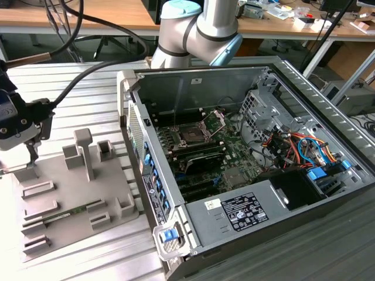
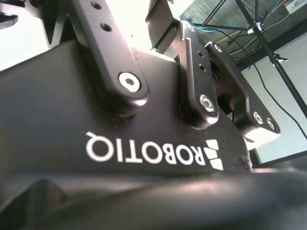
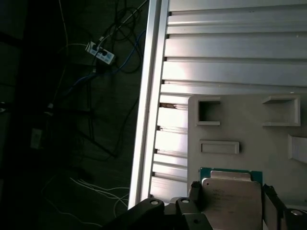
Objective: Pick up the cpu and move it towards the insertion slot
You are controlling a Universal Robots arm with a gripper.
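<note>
Hovering over the grey holder tray (image 1: 70, 193) at the exterior view's left, the gripper (image 1: 30, 153) is seen with its fingers (image 3: 194, 196) spread on either side of the cpu (image 3: 233, 197), whose silvery top carries faint print too small to be made out. The insertion slot (image 1: 192, 134) is seen well apart, at about three o'clock from the gripper, inside the open computer case (image 1: 258, 175). A white label with small unreadable print is carried on the power supply (image 1: 234, 213).

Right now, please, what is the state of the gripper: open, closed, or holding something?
Gripper: its black fingers stand on two sides of the flat square silvery-topped cpu; they are holding it.
</note>
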